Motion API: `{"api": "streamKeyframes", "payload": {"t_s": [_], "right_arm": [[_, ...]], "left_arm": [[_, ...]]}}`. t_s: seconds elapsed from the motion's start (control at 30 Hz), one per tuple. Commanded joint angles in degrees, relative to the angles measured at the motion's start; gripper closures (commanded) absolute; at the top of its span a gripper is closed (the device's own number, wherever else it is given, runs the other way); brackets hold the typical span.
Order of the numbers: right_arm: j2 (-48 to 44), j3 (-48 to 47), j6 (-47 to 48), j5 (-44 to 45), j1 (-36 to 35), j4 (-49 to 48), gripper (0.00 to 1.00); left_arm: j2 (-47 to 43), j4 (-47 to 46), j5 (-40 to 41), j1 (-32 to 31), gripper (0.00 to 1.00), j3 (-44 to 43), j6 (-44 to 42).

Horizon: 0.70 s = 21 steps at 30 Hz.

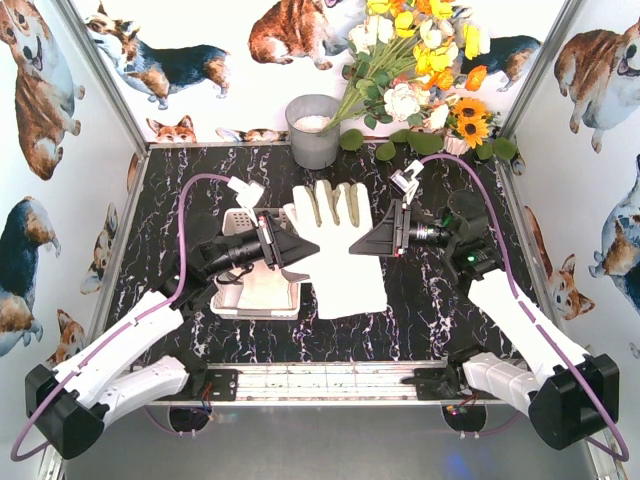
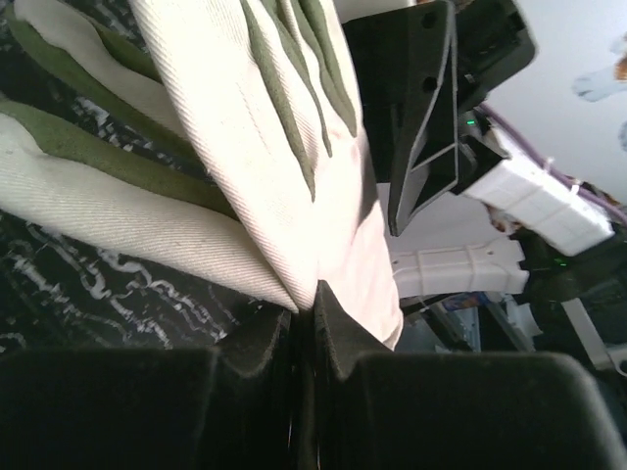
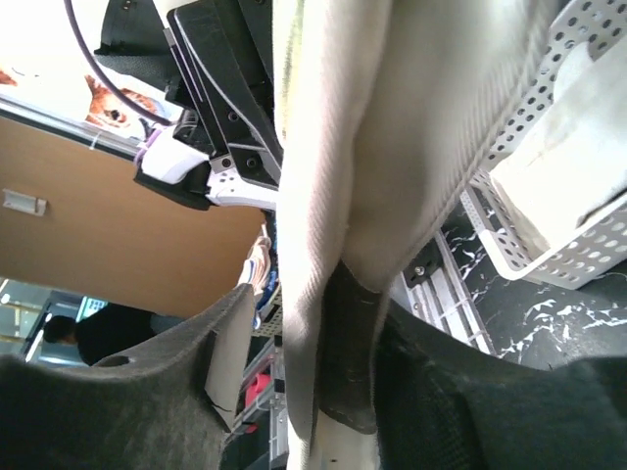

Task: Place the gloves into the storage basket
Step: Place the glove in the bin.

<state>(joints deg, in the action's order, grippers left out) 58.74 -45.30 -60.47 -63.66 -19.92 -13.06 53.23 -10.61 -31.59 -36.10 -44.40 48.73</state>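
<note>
A cream-white glove with grey-green finger patches hangs above the table between both grippers, fingers pointing to the back. My left gripper is shut on its left edge; the wrist view shows the fabric pinched at the tips. My right gripper is at the glove's right edge. In its wrist view the glove runs between the jaws and lies against the right finger, with a gap to the left finger. The white slotted storage basket sits under my left arm with another glove in it, also in the right wrist view.
A grey metal bucket stands at the back centre, with a bunch of artificial flowers to its right. Printed walls close the left, right and back sides. The basket rim lies just left of the held glove.
</note>
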Motion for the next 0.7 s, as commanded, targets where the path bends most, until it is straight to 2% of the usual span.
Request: {"api": "streamKeyframes", "payload": {"t_s": [0.0, 0.07, 0.13, 0.2, 0.23, 0.43, 0.67], "right_arm": [[-0.94, 0.03, 4.97, 1.58, -0.51, 4.98, 0.55], [-0.86, -0.64, 7.6, 3.55, -1.11, 8.62, 0.67], [-0.35, -1.72, 10.65, 7.45, -2.41, 13.01, 0.83], [0.87, -2.7, 12.31, 12.34, -4.03, 16.57, 0.97], [2.04, -3.11, 12.53, 14.97, -4.92, 17.73, 1.0], [8.92, -6.1, 12.22, 31.54, -14.1, 19.96, 1.0], [14.98, -8.2, 9.48, 51.47, -24.8, 18.03, 1.0]], "left_arm": [[0.06, 6.95, 2.34, 1.11, 1.0, -2.15, -3.65], [0.35, 9.92, 2.66, 1.18, 1.0, -3.41, -5.1], [0.67, 14.38, 3.94, 1.41, 1.0, -5.58, -7.38], [1.57, 22.09, 5.47, 2.23, 1.0, -8.45, -10.37], [2.5, 26.2, 6.21, 3.1, 1.0, -10.24, -12.02], [9.13, 51.23, 15.54, 8.31, 1.0, -20.85, -22.09], [9.91, 58.45, 25.43, 10.75, 1.0, -22.79, -28.51]]}}
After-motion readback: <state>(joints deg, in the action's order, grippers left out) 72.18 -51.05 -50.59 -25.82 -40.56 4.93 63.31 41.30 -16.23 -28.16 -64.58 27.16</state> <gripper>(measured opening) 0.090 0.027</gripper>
